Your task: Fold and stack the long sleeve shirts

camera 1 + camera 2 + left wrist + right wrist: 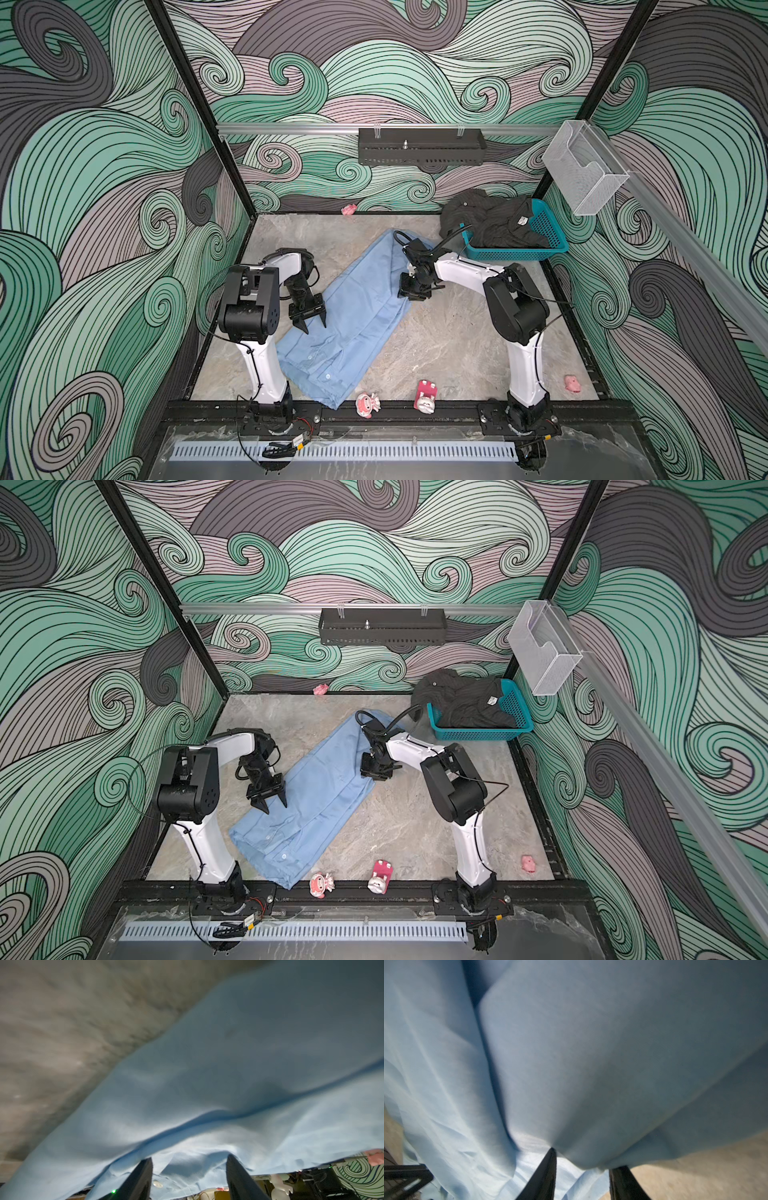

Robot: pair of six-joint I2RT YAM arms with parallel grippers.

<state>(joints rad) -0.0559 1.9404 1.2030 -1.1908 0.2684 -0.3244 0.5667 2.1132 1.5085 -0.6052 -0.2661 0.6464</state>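
Blue shirt (357, 307) beneath left end effector (314, 326)

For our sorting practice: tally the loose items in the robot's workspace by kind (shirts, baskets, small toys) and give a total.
Shirts: 2 (light blue shirt, dark shirt)
Baskets: 1 (teal basket)
Small pink toys: 4 (back-wall toy, doll, red-backed toy, right-side toy)
Total: 7

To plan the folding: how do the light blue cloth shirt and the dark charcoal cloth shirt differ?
The light blue shirt lies stretched out on the grey table; the dark charcoal shirt sits crumpled in the teal plastic basket, spilling over its rim. The blue one looks smoothed and narrow; the dark one is bunched. Both have buttons.
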